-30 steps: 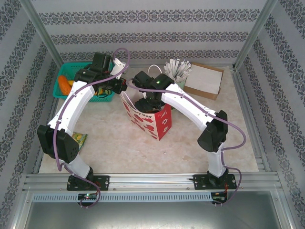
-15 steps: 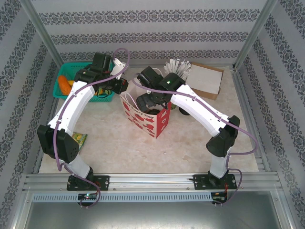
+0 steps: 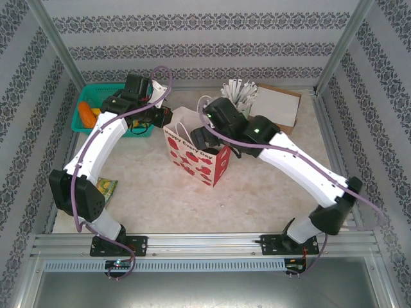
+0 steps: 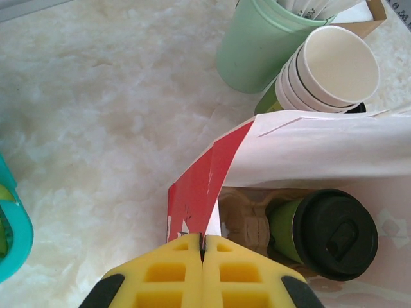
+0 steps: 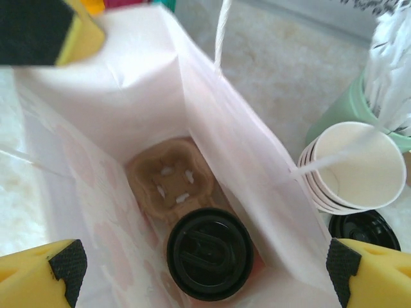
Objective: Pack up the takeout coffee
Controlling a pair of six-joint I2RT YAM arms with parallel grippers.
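Your takeout coffee (image 5: pixel 209 253) stands upright at the bottom of the gift bag (image 3: pixel 196 157), seated in a brown cardboard cup carrier (image 5: pixel 170 179). The right wrist camera looks straight down on its black lid, at 6 o'clock on the bag's floor, with an empty carrier pocket at 11 o'clock from it. The left wrist camera catches the same cup more from the side (green wall, black lid) at 4 o'clock in its view, inside the bag.

Your left gripper (image 4: pixel 202 273) is clenched. Its yellow pads meet, and the red edge of the bag is pinched in the seam between them. From above, the grip is at the bag's 10 o'clock corner.

Your right gripper (image 5: pixel 204 266) is released, with the jaws spread wide: one yellow fingertip is at 7 o'clock and the other at 5 o'clock in its own view. It hangs over the open mouth of the bag, above the coffee and apart from it, with nothing between the fingers.

Just outside the bag, at 3 o'clock in the right wrist view, stand the stacked paper cups (image 5: pixel 356 170), lidless. A green tumbler (image 5: pixel 340 112) of white sticks is at 12 o'clock from them, and a loose black lid (image 5: pixel 363 231) lies on the table (image 4: pixel 96 96) at 6 o'clock from them. From above, a teal basket (image 3: pixel 96 106) sits at 10 o'clock from the bag and a cardboard box (image 3: pixel 276 108) at 2 o'clock.
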